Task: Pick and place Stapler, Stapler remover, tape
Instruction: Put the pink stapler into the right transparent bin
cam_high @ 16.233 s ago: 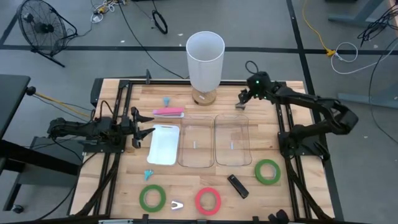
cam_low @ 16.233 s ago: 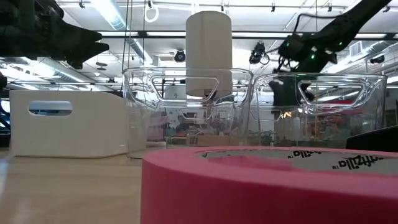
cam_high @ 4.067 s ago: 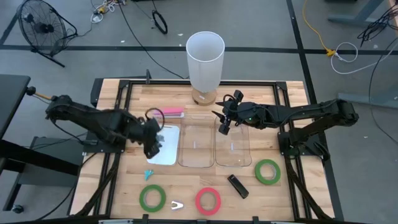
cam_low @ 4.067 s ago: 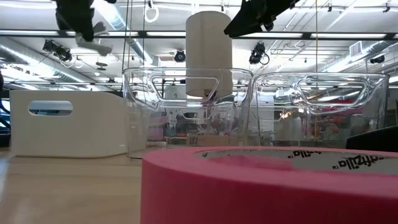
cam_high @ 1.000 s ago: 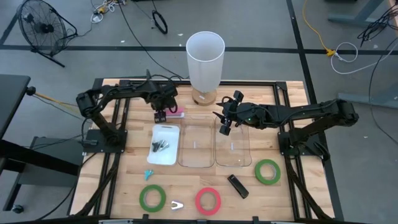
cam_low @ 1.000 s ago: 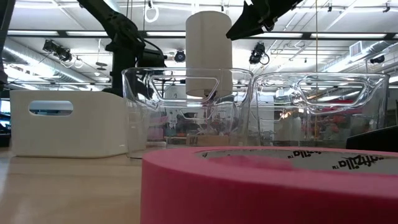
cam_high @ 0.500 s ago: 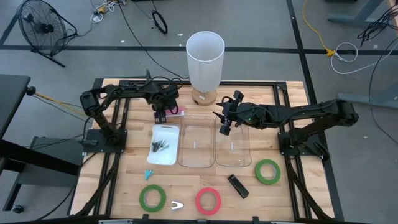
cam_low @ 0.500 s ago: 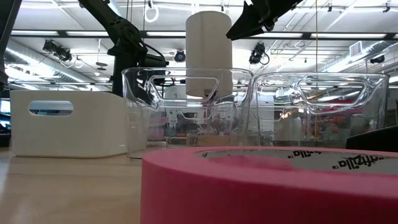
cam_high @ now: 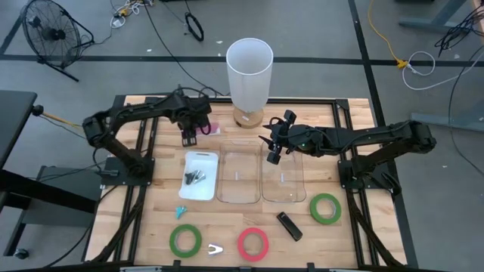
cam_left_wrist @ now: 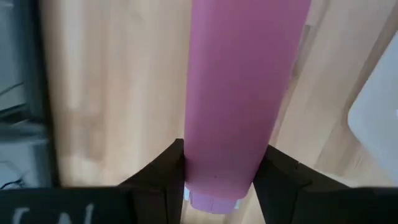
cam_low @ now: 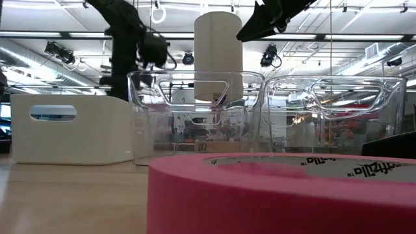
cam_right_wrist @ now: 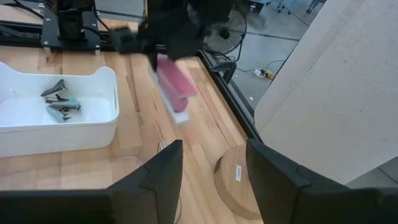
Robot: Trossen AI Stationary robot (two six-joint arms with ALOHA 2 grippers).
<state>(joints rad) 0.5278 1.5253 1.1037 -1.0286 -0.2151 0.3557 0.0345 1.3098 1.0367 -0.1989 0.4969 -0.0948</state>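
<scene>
My left gripper (cam_high: 193,134) is at the far left of the table, shut on a pink stapler (cam_high: 206,127). The stapler also shows in the right wrist view (cam_right_wrist: 173,87). My right gripper (cam_high: 271,151) hovers open and empty over the far ends of two clear bins (cam_high: 240,170). Two green tape rolls (cam_high: 184,240) (cam_high: 325,208) and a red-pink roll (cam_high: 252,244) lie flat near the front edge. A black stapler (cam_high: 288,225) and a small silver staple remover (cam_high: 215,248) lie beside them. A teal remover (cam_high: 181,212) lies by the white tray (cam_high: 203,190). My left gripper pinches the pink stapler between its two fingers (cam_left_wrist: 158,180), on its two long sides near one end (cam_left_wrist: 217,177). The fingers come from above and lie across it. The stapler hangs tilted below the gripper (cam_right_wrist: 177,106) and looks lifted off the wood.
The white tray holds two staple removers (cam_high: 195,176). A tall white cylinder (cam_high: 249,72) on a wooden base stands at the far middle. Black frame rails (cam_high: 144,128) run along the table's left and right sides. Bare wood lies between tray and tape rolls.
My left gripper has come down and moved toward the table's far edge, taking hold of the pink stapler. The stapler has come up off the wood and tipped from lying level. My right arm has risen and moved.
</scene>
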